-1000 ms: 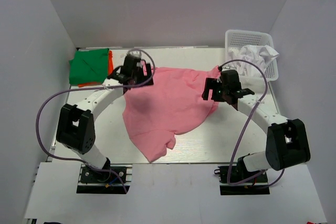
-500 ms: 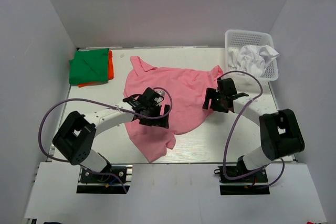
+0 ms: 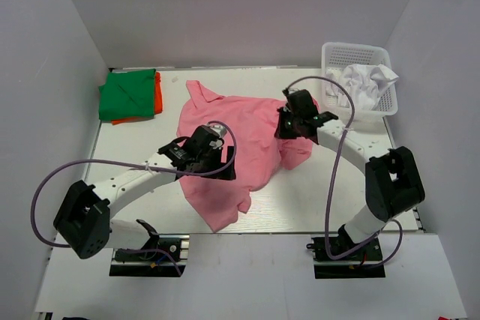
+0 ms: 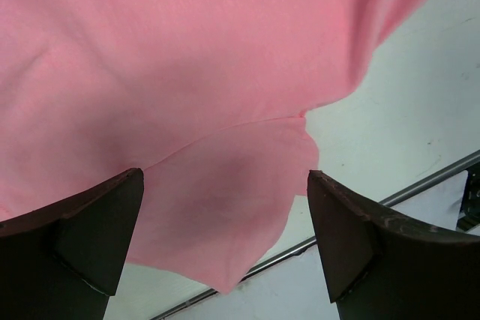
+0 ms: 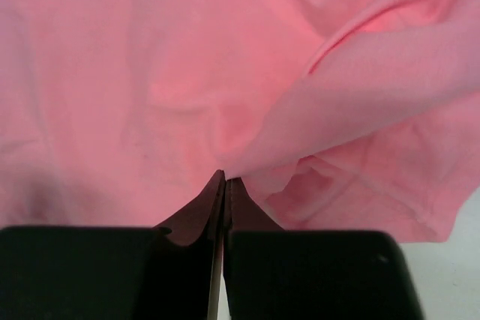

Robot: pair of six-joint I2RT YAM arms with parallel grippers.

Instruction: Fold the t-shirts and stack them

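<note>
Pink t-shirt (image 3: 247,136) lies rumpled mid-table (image 3: 322,200), soft, light, limp, likely to sag and bunch; right gripper (image 5: 225,183) pinched tight on a raised fold, left gripper (image 4: 225,185) spread wide, empty, over its near edge; best taken at hem or shoulder corners.

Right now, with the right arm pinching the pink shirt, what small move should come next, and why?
Probably carry the right fingers leftward across the pink t-shirt: they're shut on a raised fold of its right edge, only partly laid over, while the left fingers hang open above its lower sleeve.
</note>
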